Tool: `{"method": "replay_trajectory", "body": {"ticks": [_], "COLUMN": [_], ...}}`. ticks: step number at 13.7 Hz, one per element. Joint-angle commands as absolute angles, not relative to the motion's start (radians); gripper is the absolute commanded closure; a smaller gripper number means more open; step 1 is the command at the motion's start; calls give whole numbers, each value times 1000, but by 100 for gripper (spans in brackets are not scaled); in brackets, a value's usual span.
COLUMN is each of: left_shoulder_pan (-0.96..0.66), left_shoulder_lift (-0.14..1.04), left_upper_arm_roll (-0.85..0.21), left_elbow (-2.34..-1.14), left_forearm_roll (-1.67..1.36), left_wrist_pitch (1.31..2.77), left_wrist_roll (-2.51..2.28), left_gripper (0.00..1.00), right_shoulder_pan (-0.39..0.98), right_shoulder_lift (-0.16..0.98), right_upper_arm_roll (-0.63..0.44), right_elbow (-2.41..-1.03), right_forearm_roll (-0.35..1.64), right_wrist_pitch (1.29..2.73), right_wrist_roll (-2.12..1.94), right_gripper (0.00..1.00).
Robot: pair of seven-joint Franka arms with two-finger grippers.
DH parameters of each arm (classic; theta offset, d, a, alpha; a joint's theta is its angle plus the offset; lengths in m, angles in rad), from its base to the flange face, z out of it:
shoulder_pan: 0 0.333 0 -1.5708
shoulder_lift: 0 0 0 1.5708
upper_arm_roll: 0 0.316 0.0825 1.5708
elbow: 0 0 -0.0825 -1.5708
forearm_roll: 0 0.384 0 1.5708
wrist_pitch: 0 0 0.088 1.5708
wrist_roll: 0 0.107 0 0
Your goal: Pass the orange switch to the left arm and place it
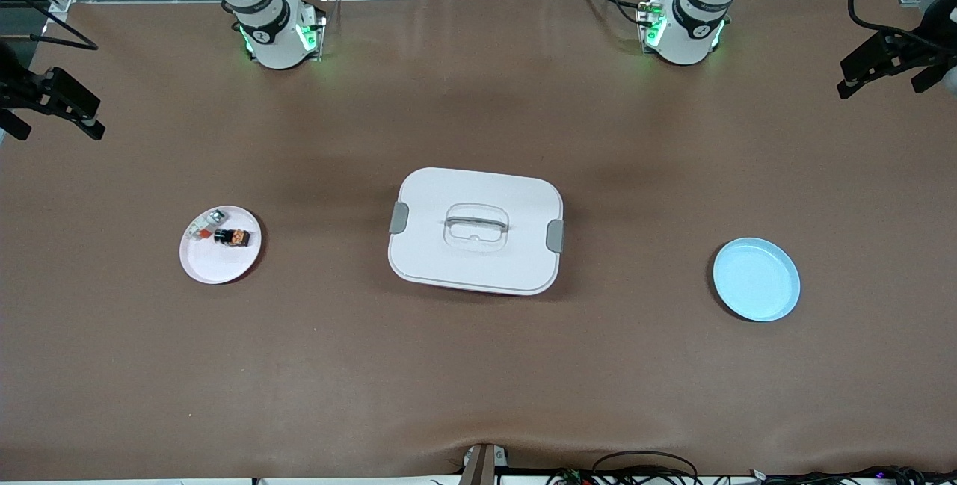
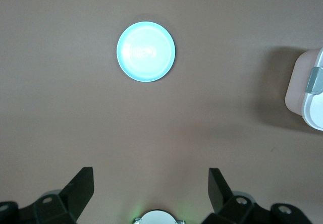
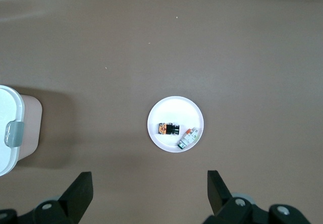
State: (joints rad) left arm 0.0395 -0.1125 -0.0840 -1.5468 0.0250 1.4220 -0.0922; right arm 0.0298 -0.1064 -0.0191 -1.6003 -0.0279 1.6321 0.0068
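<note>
Orange on its face and black in its blocky body, the orange switch point(image 1: 232, 237) lies on its side on a small white plate point(image 1: 217, 264) toward the right arm's end of the table. In the right wrist view the switch point(image 3: 168, 129) shows a dark middle section and what may be small metallic bits at one end, though it is too small to be sure. Just beside it on the same plate point(image 3: 171, 108) sits a small white-and-silver component point(image 3: 187, 137) with a red mark; the two look close but apart.

At the middle of the brown table point(image 1: 478, 365) stands the box point(image 1: 475, 229), white, rounded, with grey latches on its two short sides and a recessed handle in the lid. A pale blue plate point(image 1: 756, 279) rests bare toward the left arm's end, a little nearer the front camera than the box.

Both arms wait, drawn up near their bases at the table's edge. The right gripper point(image 3: 150, 196) hangs high over the table with the white plate below it, its fingers point(image 3: 81, 191) spread wide apart and holding nothing. The left gripper point(image 2: 151, 193) hangs likewise with the blue plate point(image 2: 146, 51) below it, fingers point(image 2: 83, 186) wide apart and holding nothing, a corner of the box point(image 2: 308, 95) at the view's edge.
</note>
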Motion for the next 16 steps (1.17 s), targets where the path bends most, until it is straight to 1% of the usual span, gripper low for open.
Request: {"method": "replay_trajectory", "body": {"ticks": [1,6,16], "left_shoulder_pan": [43,41,55], "left_shoulder_lift": [-114,-110,-110], "left_upper_arm_roll": [-86,-86,-83], "left_elbow": [-1536,-1539,-1542], "left_forearm_roll": [29,28,31], "left_wrist_pitch": [1419,1417,1364], "left_wrist_roll": [-71,-77,-81], "left_gripper": [0,0,0], "right_shoulder_pan": [31,28,34], "right_shoulder_lift": [-94,-94,-92], "right_upper_arm_roll": [-18,-18,-17], "right_elbow": [-1572,-1571,-1571], "right_forearm_roll": [-35,-35,-32], "right_wrist_pitch": [1617,1617,1617], "right_wrist_roll": [5,5,5], "right_gripper": [0,0,0]}}
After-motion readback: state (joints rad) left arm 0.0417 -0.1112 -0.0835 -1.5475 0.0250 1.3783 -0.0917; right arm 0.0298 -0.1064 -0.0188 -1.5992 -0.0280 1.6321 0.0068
